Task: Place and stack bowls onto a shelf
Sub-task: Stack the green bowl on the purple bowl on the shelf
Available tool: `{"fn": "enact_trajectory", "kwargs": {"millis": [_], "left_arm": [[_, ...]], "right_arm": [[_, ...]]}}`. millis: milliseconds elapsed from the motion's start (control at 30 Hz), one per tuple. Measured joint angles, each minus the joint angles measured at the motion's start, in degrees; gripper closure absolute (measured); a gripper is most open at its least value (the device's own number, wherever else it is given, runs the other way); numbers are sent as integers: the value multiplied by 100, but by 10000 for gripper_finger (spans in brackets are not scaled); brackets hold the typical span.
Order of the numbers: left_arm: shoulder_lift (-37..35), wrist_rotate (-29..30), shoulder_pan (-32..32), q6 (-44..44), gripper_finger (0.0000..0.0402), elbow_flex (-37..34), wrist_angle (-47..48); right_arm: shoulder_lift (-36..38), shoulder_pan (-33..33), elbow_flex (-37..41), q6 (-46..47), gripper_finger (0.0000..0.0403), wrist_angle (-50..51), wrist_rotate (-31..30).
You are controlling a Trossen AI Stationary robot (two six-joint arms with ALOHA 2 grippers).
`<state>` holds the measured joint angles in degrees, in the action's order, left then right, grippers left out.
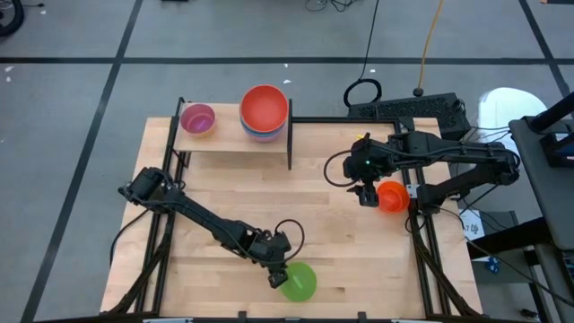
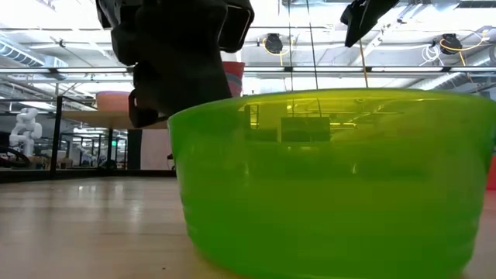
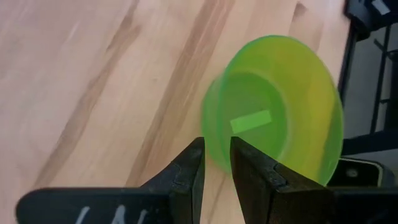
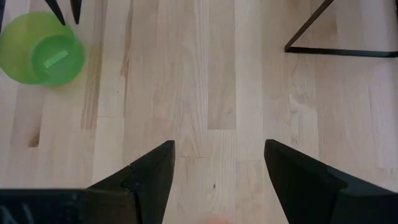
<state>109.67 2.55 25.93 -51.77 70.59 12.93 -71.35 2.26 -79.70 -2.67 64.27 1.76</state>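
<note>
A green bowl (image 1: 300, 281) stands upright on its base near the table's near edge and fills the low view (image 2: 325, 178). My left gripper (image 1: 276, 273) is at its left rim, part open around it (image 3: 216, 163). An orange bowl (image 1: 393, 196) sits by the table's right edge. My right gripper (image 1: 368, 194) hovers open just left of that bowl, with only bare table between its fingers (image 4: 217, 168). The shelf (image 1: 235, 140) at the far edge carries a purple bowl (image 1: 197, 118) and a stack with a red bowl (image 1: 265, 108) on top. My left gripper straddles the green bowl's rim (image 3: 214, 134) on the side toward the table's left, one finger (image 3: 193, 168) outside the wall and the other (image 3: 249, 171) inside. The fingers slant down from the table's left. The bowl's base rests on the table.
The shelf's thin black posts (image 1: 290, 144) stand between the table's middle and its far edge. A black frame rail (image 1: 336, 120) runs right from the shelf, with a keyboard (image 1: 408, 109) beyond it. Bare tabletop (image 1: 296, 206) lies between the two grippers.
</note>
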Motion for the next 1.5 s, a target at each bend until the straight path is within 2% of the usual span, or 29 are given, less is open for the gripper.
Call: {"fn": "enact_trajectory", "kwargs": {"millis": [867,1067,1500], "left_arm": [[74,52,20,-2,321,-4,-168],[330,-5,30,-87,321,10,-689],[461,-79,20,96,321,2,-975]], "right_arm": [[0,0,0,-149,163,-37,0],[0,0,0,-149,163,-41,0],[0,0,0,-265,163,-103,0]]}}
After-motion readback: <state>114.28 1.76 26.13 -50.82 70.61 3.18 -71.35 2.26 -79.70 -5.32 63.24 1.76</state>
